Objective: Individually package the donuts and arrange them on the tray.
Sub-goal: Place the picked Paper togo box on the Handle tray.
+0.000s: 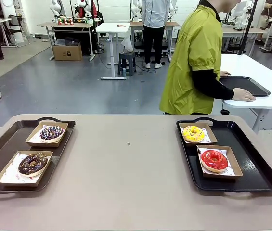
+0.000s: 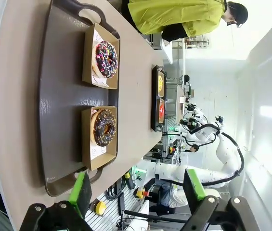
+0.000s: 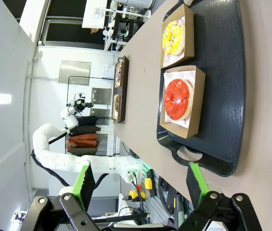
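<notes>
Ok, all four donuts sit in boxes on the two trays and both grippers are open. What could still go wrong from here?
1. The red-iced donut looks glossy; the right gripper pinching it could smear the icing or slip.
2. The cardboard boxes are shallow and open, so a nudge from the left gripper might slide one across the left tray.
3. The person is turned toward another table, so a handover now could go unnoticed.

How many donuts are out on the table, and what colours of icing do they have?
Chocolate-iced with sprinkles: 2 (far one, near one), on the left tray
Yellow-iced: 1, on the right tray
Red-iced: 1, on the right tray
Total: 4 donuts, each in its own cardboard box.
</notes>
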You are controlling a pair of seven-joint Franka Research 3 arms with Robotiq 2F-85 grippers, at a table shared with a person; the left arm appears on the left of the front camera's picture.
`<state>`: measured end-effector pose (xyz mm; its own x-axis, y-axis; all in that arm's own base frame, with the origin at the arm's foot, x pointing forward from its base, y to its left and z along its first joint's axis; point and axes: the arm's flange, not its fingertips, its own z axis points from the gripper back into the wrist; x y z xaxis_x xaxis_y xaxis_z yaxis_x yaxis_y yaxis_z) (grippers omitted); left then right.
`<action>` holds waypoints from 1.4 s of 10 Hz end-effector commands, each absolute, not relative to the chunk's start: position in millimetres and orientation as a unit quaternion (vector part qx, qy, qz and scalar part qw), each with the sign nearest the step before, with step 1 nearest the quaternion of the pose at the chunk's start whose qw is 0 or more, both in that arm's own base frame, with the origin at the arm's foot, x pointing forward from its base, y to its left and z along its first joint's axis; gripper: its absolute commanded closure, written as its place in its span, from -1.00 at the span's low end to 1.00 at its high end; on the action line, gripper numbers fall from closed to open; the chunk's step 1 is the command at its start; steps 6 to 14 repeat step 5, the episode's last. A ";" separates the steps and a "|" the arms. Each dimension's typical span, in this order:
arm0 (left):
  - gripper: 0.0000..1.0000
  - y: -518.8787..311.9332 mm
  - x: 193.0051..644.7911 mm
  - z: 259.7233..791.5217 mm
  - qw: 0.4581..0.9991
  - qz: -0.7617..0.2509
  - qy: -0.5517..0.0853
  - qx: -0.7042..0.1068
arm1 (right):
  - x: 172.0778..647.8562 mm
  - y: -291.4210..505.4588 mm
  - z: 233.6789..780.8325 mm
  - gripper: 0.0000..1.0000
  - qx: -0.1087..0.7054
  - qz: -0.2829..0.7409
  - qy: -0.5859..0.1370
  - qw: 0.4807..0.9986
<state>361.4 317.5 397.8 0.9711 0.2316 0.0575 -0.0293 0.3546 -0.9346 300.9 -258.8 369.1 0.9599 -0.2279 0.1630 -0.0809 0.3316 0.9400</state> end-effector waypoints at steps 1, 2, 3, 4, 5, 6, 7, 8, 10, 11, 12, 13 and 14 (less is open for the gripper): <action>-1.00 314.0 355.2 400.8 0.823 0.084 -0.085 -0.555 | 300.4 -257.6 372.4 -1.00 0.580 -0.047 -0.136 0.802; -1.00 314.0 355.2 400.8 0.823 0.084 -0.085 -0.555 | 300.4 -257.6 372.4 -1.00 0.580 -0.047 -0.136 0.802; -1.00 314.0 355.2 400.8 0.823 0.084 -0.085 -0.555 | 300.4 -257.6 372.4 -1.00 0.580 -0.047 -0.136 0.802; -1.00 314.0 355.2 400.8 0.823 0.084 -0.085 -0.555 | 300.4 -257.6 372.4 -1.00 0.580 -0.047 -0.136 0.802; -1.00 314.0 355.2 400.8 0.823 0.084 -0.085 -0.555 | 300.4 -257.6 372.4 -1.00 0.580 -0.047 -0.136 0.802; -1.00 314.0 355.2 400.8 0.823 0.084 -0.085 -0.555 | 300.4 -257.6 372.4 -1.00 0.580 -0.047 -0.136 0.802; -1.00 314.0 355.2 400.8 0.823 0.084 -0.085 -0.555 | 300.4 -257.6 372.4 -1.00 0.580 -0.047 -0.136 0.802; -1.00 314.0 355.2 400.8 0.823 0.084 -0.085 -0.555 | 300.4 -257.6 372.4 -1.00 0.580 -0.047 -0.136 0.802; -1.00 314.0 355.2 400.8 0.823 0.084 -0.085 -0.555 | 300.4 -257.6 372.4 -1.00 0.580 -0.047 -0.136 0.802; -1.00 314.0 355.2 400.8 0.823 0.084 -0.085 -0.555 | 300.4 -257.6 372.4 -1.00 0.580 -0.047 -0.136 0.802; -1.00 314.0 355.2 400.8 0.823 0.084 -0.085 -0.555 | 300.4 -257.6 372.4 -1.00 0.580 -0.047 -0.136 0.802; -1.00 314.0 355.2 400.8 0.823 0.084 -0.085 -0.555 | 300.4 -257.6 372.4 -1.00 0.580 -0.047 -0.136 0.802; -1.00 314.0 355.2 400.8 0.823 0.084 -0.085 -0.555 | 300.4 -257.6 372.4 -1.00 0.580 -0.047 -0.136 0.802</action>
